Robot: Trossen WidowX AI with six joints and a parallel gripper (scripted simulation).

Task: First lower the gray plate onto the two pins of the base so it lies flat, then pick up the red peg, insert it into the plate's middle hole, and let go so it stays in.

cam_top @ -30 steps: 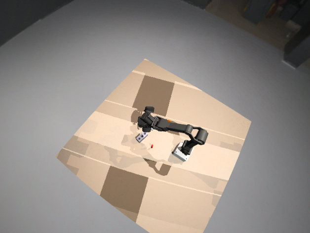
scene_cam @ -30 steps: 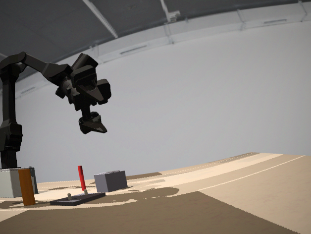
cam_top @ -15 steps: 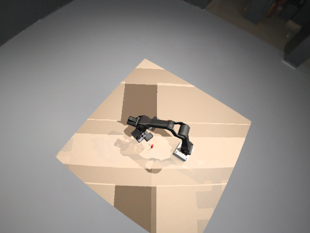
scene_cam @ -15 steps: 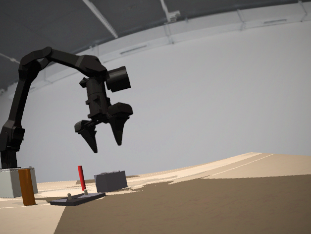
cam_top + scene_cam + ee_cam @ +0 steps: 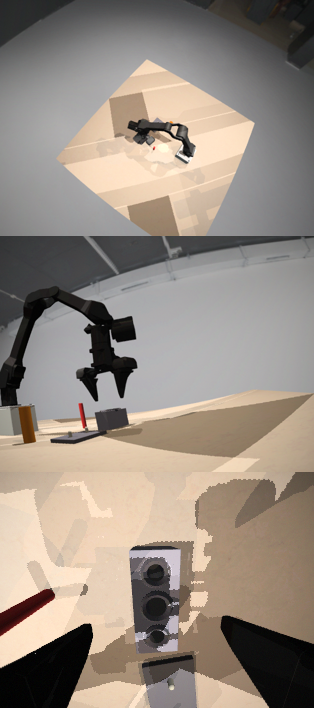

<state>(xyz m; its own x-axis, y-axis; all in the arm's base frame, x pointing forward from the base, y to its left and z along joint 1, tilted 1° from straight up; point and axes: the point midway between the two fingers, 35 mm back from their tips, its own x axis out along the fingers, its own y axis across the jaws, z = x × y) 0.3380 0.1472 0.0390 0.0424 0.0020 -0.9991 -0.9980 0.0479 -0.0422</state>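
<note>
The gray plate (image 5: 112, 419) (image 5: 175, 579), a thick block with three holes on top, lies on the table beside the base, off its pins. In the top view the gripper hides it. The flat gray base (image 5: 78, 437) (image 5: 180, 699) has two pale upright pins (image 5: 70, 434) (image 5: 86, 429); one pin (image 5: 171, 684) shows in the wrist view. The red peg (image 5: 154, 147) (image 5: 82, 415) (image 5: 27, 609) stands upright on the table. My gripper (image 5: 145, 140) (image 5: 109, 398) (image 5: 158, 625) is open and empty, pointing down above the plate, with one finger out to each side of it in the wrist view.
An orange cylinder (image 5: 171, 122) (image 5: 27, 425) stands near the base, on the robot's side. The arm's white mount (image 5: 184, 156) (image 5: 11, 421) stands on the table. In the wrist view the peg is at the left, beyond the left finger.
</note>
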